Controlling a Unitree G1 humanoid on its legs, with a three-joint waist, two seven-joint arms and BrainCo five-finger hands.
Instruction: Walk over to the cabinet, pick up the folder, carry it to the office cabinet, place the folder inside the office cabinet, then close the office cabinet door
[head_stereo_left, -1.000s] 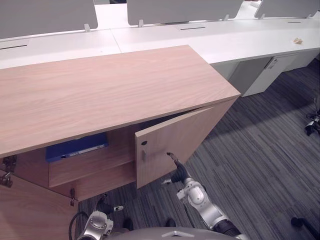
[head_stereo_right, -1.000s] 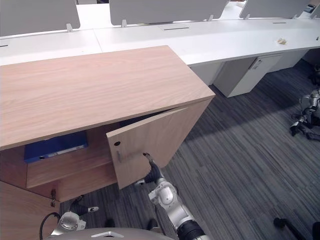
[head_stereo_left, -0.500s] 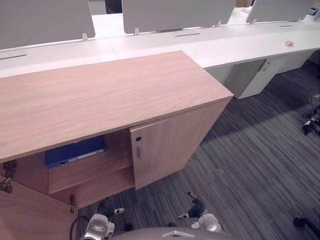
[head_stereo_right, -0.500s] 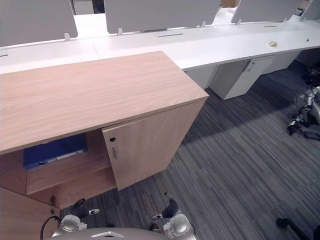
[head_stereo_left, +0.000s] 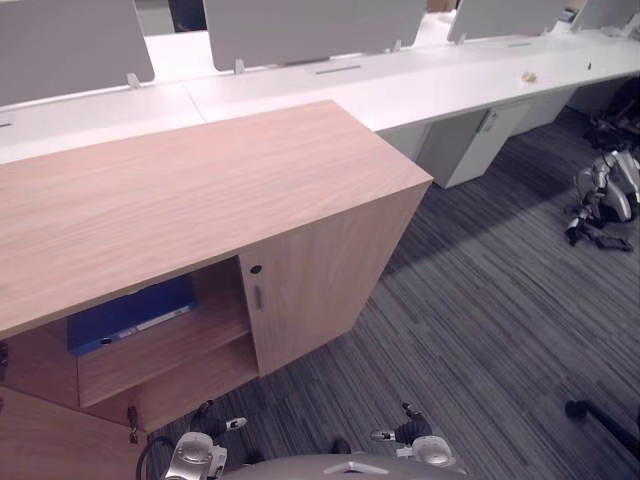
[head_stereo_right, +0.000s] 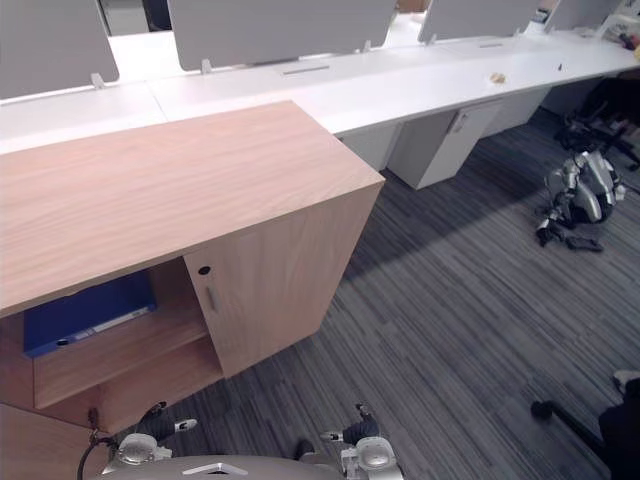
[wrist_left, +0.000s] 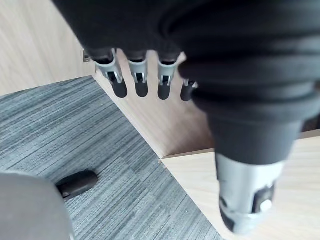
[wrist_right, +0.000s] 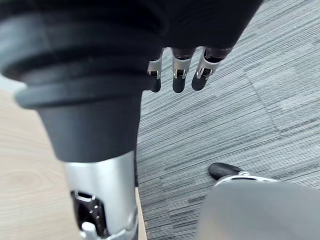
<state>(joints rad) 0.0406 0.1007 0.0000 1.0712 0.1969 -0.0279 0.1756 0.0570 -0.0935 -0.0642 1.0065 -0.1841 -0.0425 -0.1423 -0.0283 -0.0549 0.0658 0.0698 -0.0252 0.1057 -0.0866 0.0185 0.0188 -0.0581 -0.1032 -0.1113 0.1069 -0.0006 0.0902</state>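
Blue flat folder (head_stereo_left: 130, 312) lies on the upper wooden shelf (head_stereo_left: 165, 345) of the light wooden office cabinet (head_stereo_left: 200, 180), at 8 o'clock in the head view. It sits back from the front edge, so a door can swing past it. The right-hand wooden door (head_stereo_left: 320, 275) sits flush. The left-hand door (head_stereo_left: 35, 445), at 7 o'clock, stands open, so the closing step looks unfinished. The left robot hand (head_stereo_left: 208, 418) and right robot hand (head_stereo_left: 408, 432) hang low near 6 o'clock with fingers relaxed and empty, since nothing needs carrying.

Bright even light; soft shadow beside cabinet (head_stereo_left: 200, 190)
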